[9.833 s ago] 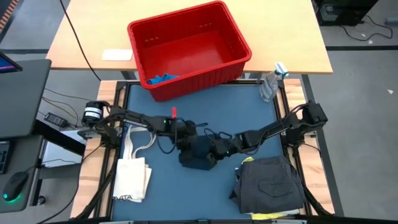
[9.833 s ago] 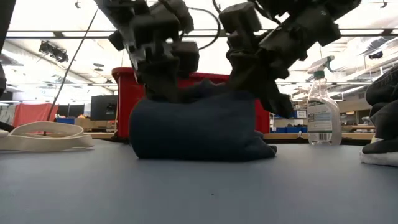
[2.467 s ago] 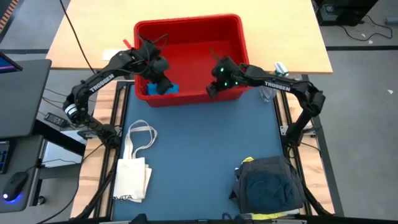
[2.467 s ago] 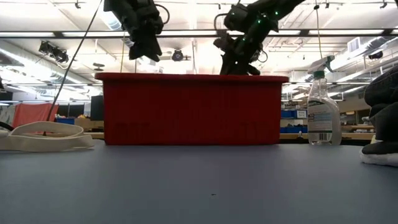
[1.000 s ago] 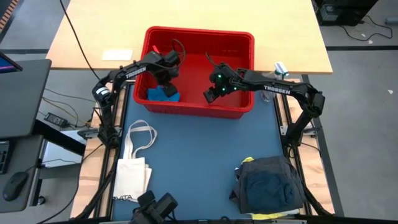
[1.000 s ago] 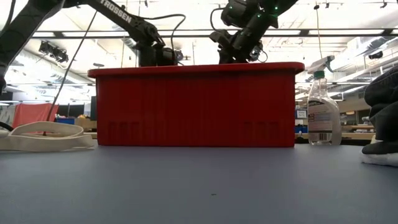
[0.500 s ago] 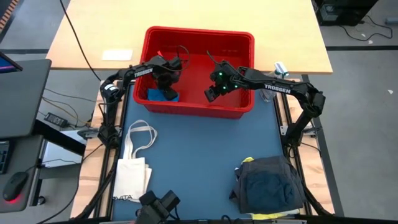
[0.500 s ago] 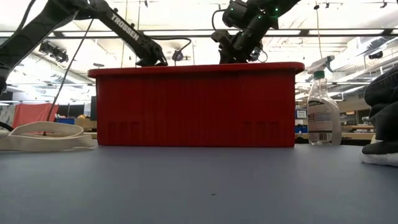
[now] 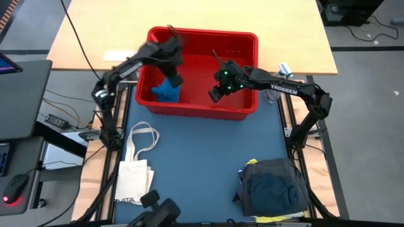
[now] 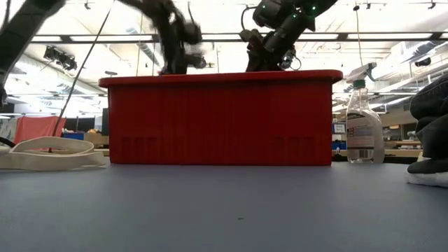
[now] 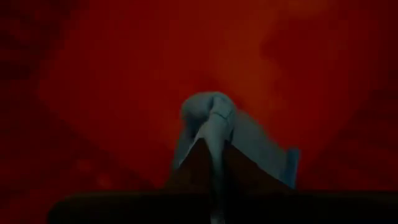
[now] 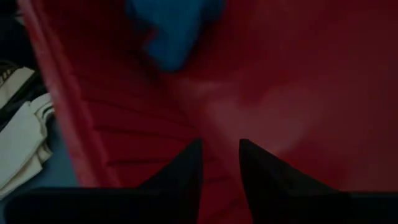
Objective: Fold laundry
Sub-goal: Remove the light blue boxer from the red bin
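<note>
A small blue cloth (image 9: 164, 92) lies inside the red bin (image 9: 202, 33) at the table's far edge, near the bin's left wall. My left gripper (image 9: 172, 78) is above it inside the bin, shut on the cloth (image 11: 211, 118). My right gripper (image 9: 216, 95) hangs open over the bin's right half, its fingers (image 12: 186, 163) apart above the bare red floor. A folded dark grey garment (image 9: 274, 186) rests on the table's near right corner, with a yellow edge (image 9: 278, 219) under it. In the low view the bin's wall (image 10: 217, 119) hides the cloth. My left gripper pinches a raised fold of the blue cloth (image 11: 214, 138) between its two fingers, coming from above and pointing steeply down. The cloth is drawn into a peak and drapes away below the fingers. Whether its lower edge is on the bin's floor I cannot tell.
A cream tote bag (image 9: 134, 176) with long handles lies at the table's near left. A spray bottle (image 9: 274, 85) stands right of the bin. A dark object (image 9: 158, 211) shows at the near edge. Bare blue mat (image 9: 202, 157) lies between bin and garments.
My left gripper sank onto the blue cloth near the bin's left wall, then rose quickly, drawing the cloth's middle up into a peak. My right gripper moved up from the table's middle to over the bin.
</note>
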